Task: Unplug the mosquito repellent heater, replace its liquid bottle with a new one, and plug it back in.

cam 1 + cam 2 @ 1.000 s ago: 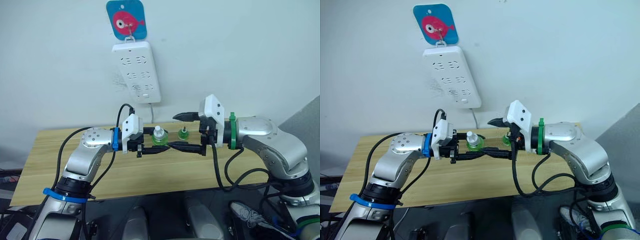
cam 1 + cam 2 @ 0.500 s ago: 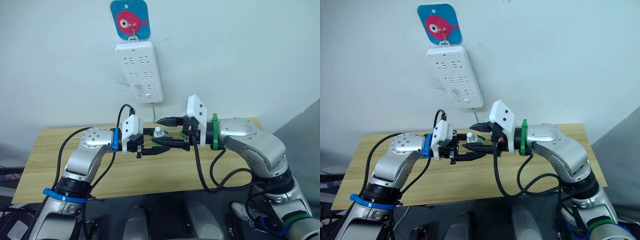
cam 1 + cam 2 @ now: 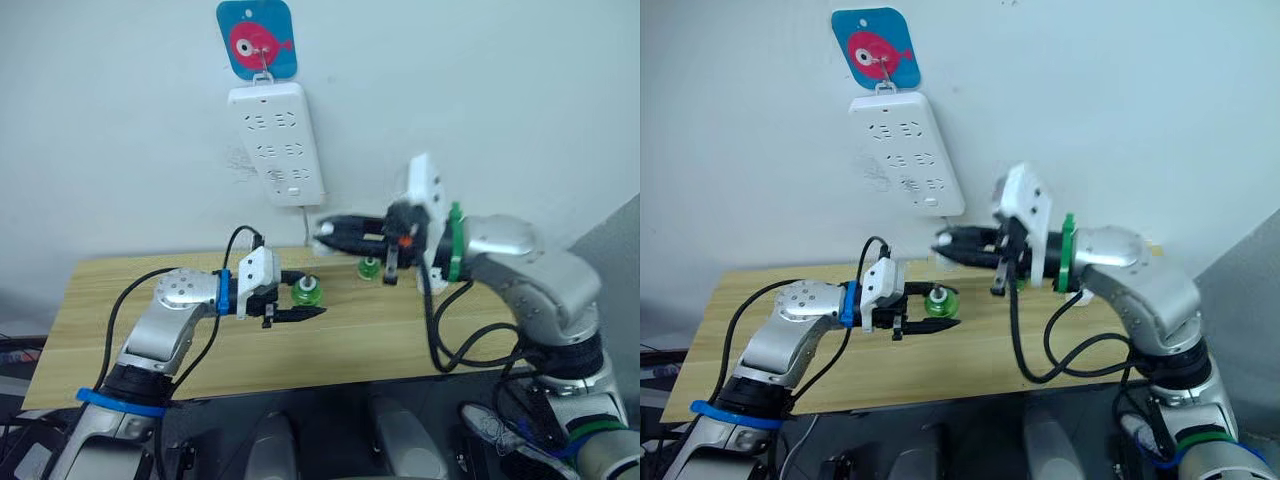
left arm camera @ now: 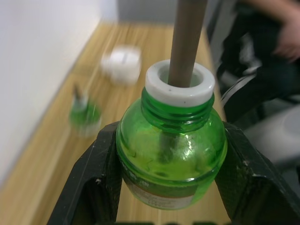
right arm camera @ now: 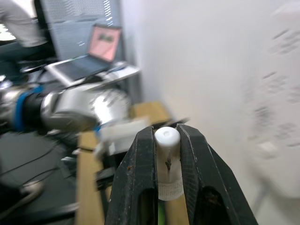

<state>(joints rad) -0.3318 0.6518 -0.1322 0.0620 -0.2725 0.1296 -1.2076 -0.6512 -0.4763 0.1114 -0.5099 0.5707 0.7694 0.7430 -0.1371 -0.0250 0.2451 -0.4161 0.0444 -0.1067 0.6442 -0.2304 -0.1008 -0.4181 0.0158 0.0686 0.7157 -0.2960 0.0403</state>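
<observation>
Pale wall behind, with a white power strip (image 3: 275, 140) hung in the upper middle of the frame, its sockets bare, and a wooden table (image 3: 120, 290) below it. Left gripper (image 3: 300, 297) low over the table at centre, clamped on a green bottle (image 4: 171, 154): neck up, wick standing straight out of the open white collar, long axis upright. Right gripper (image 3: 325, 230) raised higher, just right of centre and below the strip, pinching a small white cap (image 5: 167, 140). Second green bottle (image 3: 369, 267) standing on the table under the right arm.

Seen in the left wrist view, a blurred white block (image 4: 121, 65) lying on the table beyond the held bottle, probably the mosquito repellent heater, unplugged; too soft to read its vent or prongs. Judged nearer the right arm, whose fingers are taken up. Likely need: put the cap down first, then bring the heater's opening down onto the upright wick.
</observation>
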